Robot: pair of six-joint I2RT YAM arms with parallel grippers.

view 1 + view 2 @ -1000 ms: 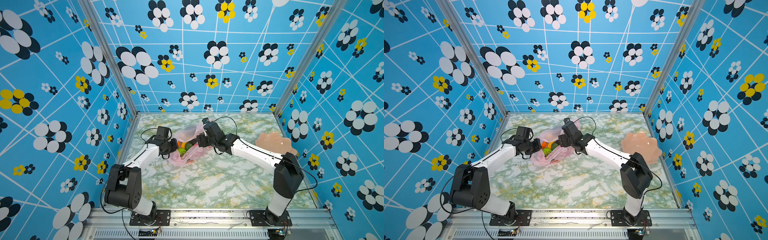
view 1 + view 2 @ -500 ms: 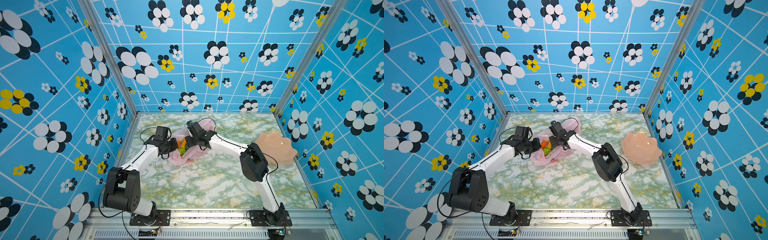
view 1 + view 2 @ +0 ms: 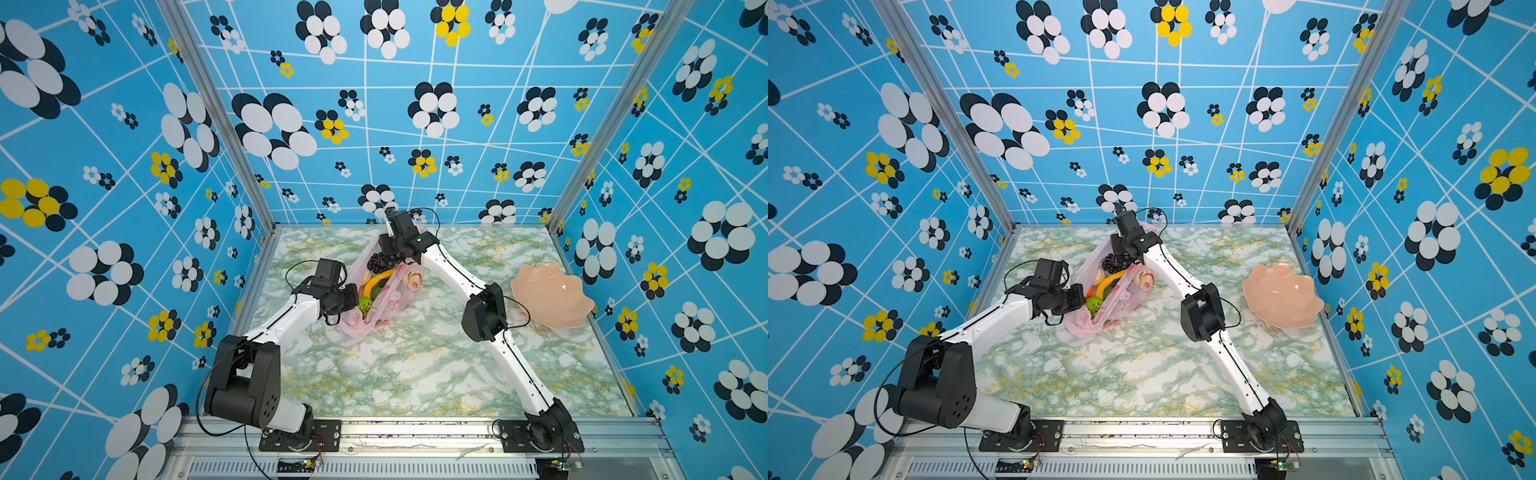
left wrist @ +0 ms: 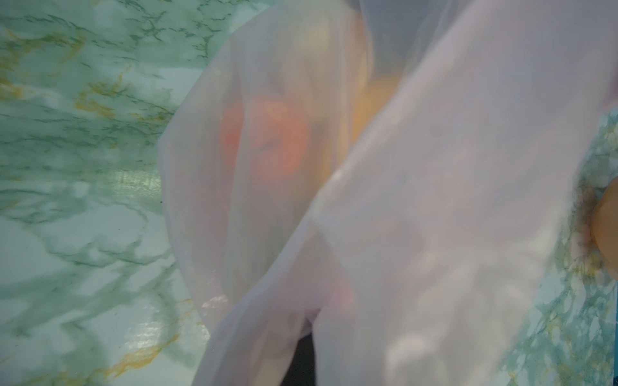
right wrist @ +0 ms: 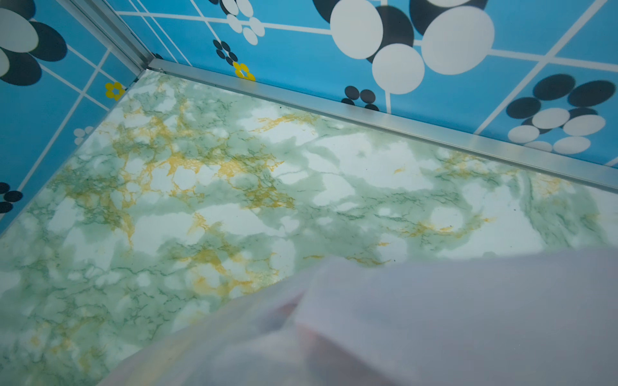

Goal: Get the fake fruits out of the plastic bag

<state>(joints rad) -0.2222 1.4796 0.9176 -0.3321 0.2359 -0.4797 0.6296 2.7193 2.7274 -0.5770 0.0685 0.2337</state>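
The pink plastic bag [image 3: 390, 299] lies on the marble-pattern table [image 3: 415, 374], left of centre toward the back wall, with its mouth spread open upward. Inside it in both top views are a dark grape bunch [image 3: 383, 261] at the far end, a yellow banana [image 3: 380, 277] in the middle and a green fruit [image 3: 365, 302] at the near end. An orange [image 4: 267, 140] shows through the film in the left wrist view. The left gripper [image 3: 355, 296] has its jaws together, pinching the bag's left rim. The right gripper [image 3: 385, 246] sits at the bag's far end, just above the grapes. Film covers its fingers, so its jaw state cannot be told. A peach scalloped bowl [image 3: 550, 297] stands well apart at the right wall.
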